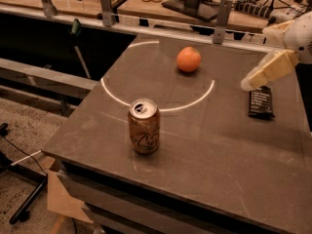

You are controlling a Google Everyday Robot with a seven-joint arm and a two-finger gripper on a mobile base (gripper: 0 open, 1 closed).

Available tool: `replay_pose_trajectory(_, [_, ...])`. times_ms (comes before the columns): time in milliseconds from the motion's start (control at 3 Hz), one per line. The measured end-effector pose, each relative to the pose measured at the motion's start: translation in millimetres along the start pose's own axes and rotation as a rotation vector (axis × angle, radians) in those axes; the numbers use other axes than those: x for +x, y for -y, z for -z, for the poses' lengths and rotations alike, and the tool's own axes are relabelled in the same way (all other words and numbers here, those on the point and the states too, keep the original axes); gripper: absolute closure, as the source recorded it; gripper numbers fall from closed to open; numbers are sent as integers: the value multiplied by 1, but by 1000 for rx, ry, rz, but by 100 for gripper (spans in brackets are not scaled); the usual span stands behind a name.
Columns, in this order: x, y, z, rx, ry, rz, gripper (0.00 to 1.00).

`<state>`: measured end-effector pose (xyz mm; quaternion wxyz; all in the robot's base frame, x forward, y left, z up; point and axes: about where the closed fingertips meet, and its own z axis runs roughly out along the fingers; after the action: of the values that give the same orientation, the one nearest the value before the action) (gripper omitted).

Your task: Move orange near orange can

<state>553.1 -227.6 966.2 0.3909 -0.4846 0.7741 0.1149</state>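
Observation:
The orange (pixel 188 59) is a round orange fruit resting on the dark table (pixel 209 145) toward its far side. The orange can (pixel 144 126) stands upright near the table's front left, with a silver top and dark script on its side. My gripper (pixel 249 83) comes in from the right edge, raised above the table, with a cream-coloured finger pointing down-left toward the orange. It is well to the right of the orange and holds nothing that I can see.
A flat black rectangular packet (pixel 261 103) lies on the table just below my gripper. A bright ring of light (pixel 161 108) curves across the tabletop between orange and can. A metal rail (pixel 146 28) with posts runs along the far edge; another desk with cables lies behind.

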Motion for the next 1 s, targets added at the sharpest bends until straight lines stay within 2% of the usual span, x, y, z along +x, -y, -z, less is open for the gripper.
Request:
replay_pose_trajectory(333, [-6,7,-7,12,37,-19,0])
replay_pose_trajectory(667, [-5,7,-16,19,34,-38,0])
replay_pose_trajectory(1000, [4,27,-37,39,80,-115,0])
